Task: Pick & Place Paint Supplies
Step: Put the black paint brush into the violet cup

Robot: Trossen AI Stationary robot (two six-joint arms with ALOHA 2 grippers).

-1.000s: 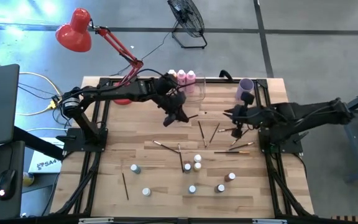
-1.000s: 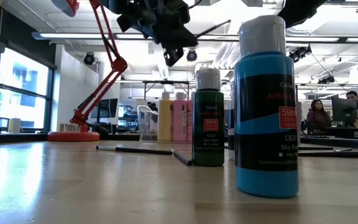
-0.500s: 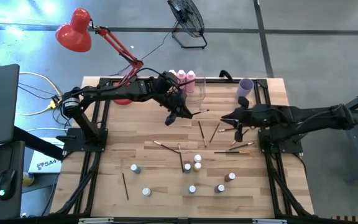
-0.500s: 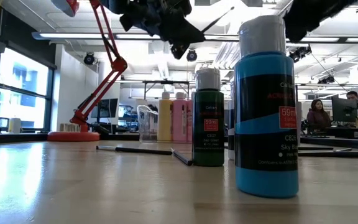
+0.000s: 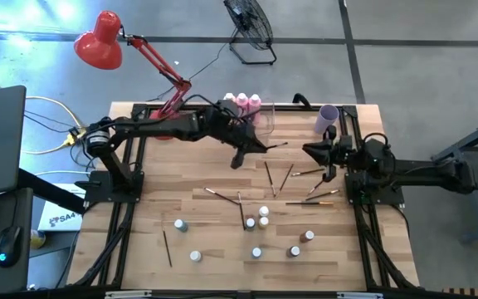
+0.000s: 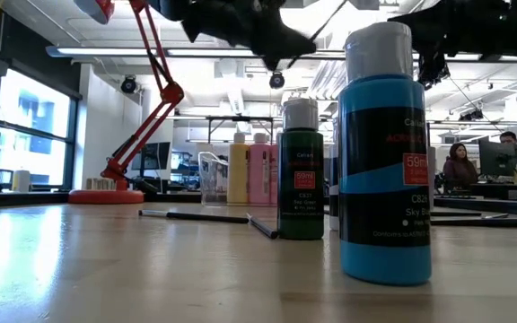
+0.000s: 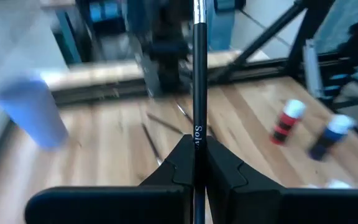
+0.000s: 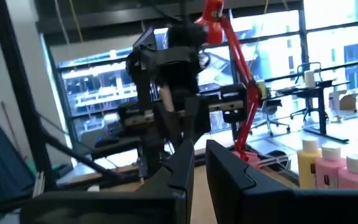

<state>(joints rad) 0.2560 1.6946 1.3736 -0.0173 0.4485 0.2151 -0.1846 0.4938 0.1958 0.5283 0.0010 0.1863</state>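
A thin dark paintbrush (image 7: pixel 197 74) is clamped between the closed fingers of the left gripper (image 5: pixel 241 154) and is carried above the middle of the table (image 5: pixel 139 249), its tip seen pointing toward the lilac cup (image 5: pixel 329 118) at the far right corner; the carrying step of a pick and place is judged to be in hand, and the next move is thought to call for the brush to be passed to the right gripper; more brushes (image 5: pixel 270 178) are left scattered on the wood beneath, with small white-capped bottles (image 5: pixel 263 213) grouped nearer the front edge; the taller pink bottles (image 5: pixel 248 103) are stood at the far edge beside a clear bin (image 5: pixel 265 121); the right gripper (image 5: pixel 329 156) is held near the cup, its fingers nearly closed with a narrow gap, and nothing is seen held; a red lamp (image 5: pixel 99 40) is stood on the far left part of the table
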